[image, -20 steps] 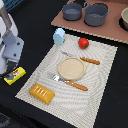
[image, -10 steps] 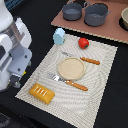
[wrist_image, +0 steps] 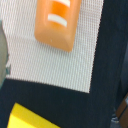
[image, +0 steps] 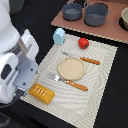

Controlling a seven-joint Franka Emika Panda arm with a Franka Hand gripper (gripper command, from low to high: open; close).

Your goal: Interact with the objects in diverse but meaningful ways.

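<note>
Toy kitchen/dining setup: placemat [image: 100,75] w/ plate [image: 71,68], pots [image: 85,11] behind.

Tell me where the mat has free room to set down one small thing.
Free: the mat strip right of the plate and knife, below the tomato; also the corner past the fork. Crowded: around the plate and near the bread by the arm.

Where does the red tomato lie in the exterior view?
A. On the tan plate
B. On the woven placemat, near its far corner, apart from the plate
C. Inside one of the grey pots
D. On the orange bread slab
B: the red tomato sits on the woven placemat near its far corner, clear of the tan plate and below the grey pots.
</note>
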